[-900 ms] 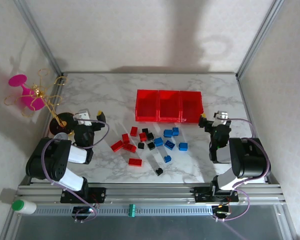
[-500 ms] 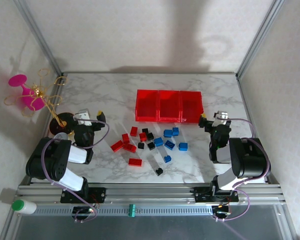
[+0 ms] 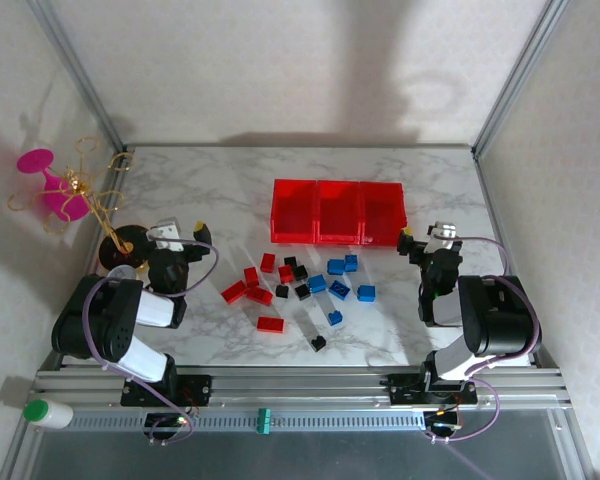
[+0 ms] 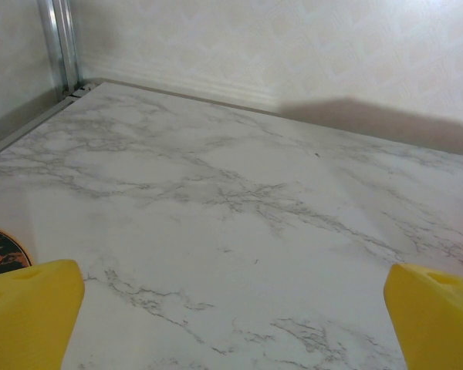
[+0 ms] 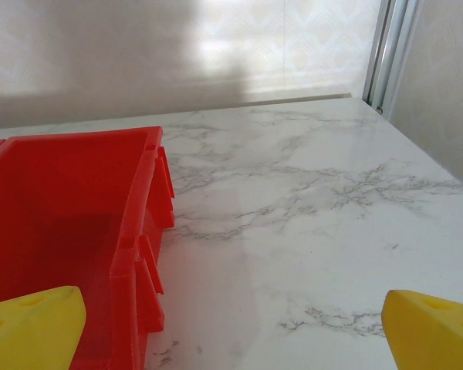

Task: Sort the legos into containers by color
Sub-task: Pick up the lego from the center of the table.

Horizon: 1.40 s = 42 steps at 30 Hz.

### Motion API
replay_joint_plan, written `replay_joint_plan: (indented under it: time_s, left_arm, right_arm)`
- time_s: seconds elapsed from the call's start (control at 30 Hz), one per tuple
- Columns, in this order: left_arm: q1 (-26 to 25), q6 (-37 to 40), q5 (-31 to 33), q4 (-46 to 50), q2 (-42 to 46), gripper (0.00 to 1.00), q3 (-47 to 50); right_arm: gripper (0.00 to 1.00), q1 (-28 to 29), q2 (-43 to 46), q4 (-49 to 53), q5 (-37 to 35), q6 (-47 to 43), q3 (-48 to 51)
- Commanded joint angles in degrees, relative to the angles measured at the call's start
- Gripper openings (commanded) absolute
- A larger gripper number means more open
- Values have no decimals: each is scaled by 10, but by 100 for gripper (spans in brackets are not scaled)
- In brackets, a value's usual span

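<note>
well, the sorting has not begun yet, as far as i can tell. the left gripper [image 4: 231, 312] has its jaws spread wide with nothing between them, just bare marble table [image 4: 239, 185] in front. the right gripper [image 5: 231, 327] is spread wide too and holds nothing.

the containers [image 3: 340, 238] are three red bins in a row, and from above all three look bare inside. the end bin sits just in front of the right jaws, on their left side, close to the left yellow pad [image 5: 31, 324].

the legos [image 3: 302, 291] all lie loose on the table in the space between the two grippers, off to the right of the left jaws and off to the left of the right jaws. the red ones [image 3: 250, 291] lie closest to the left jaws, the blue ones [image 3: 338, 291] closest to the right jaws, and the black ones [image 3: 318, 342] are mixed in the middle.

so every brick is left to do. i think the first job is for one set of jaws to turn toward the pile, come down over one brick and pinch it.
</note>
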<state>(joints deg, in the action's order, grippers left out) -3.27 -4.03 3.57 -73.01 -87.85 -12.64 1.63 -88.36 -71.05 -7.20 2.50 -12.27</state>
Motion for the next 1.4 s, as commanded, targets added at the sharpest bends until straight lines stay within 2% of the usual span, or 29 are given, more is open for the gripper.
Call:
replay_joint_plan:
  time_s: [0.0, 0.1, 0.2, 0.37, 0.5, 0.6, 0.67, 0.8, 0.9, 1.0, 1.17, 1.37]
  left_arm:
    - [5, 10, -8, 2, 0, 100, -7]
    - [4, 11, -5, 2, 5, 99, -6]
    - [-1, 14, -2, 58, 39, 99, -20]
    - [-5, 5, 11, 123, 93, 99, -28]
    - [-6, -18, 25, 184, 140, 99, -40]
    - [-6, -48, 26, 242, 185, 99, -55]
    - [-5, -83, 33, 304, 211, 99, -78]
    - [0, -160, 31, 358, 227, 99, -103]
    - [10, -240, 27, 386, 235, 99, -114]
    - [12, -285, 22, 406, 241, 99, -118]
    - [10, -304, -52, 418, 261, 99, -115]
    - [-26, -306, -89, 494, 285, 99, -128]
  right_arm:
    - [99, -4, -1, -24, 10, -7, -3]
    - [99, -3, 0, -26, 10, -9, -3]
    - [99, -3, 16, -9, 16, -9, -5]
    - [99, -3, 60, 35, -19, 5, -6]
    - [99, -4, 123, 141, -41, 26, -39]
    - [99, -4, 174, 214, -70, 77, -61]
    - [99, -4, 205, 265, -72, 116, -75]
    - [99, -4, 238, 379, -84, 207, -104]
    - [99, -5, 243, 452, -61, 233, -129]
    - [99, -4, 260, 466, -21, 247, -125]
    - [99, -1, 275, 545, 36, 255, -150]
    - [99, 36, 309, 633, 49, 259, -158]
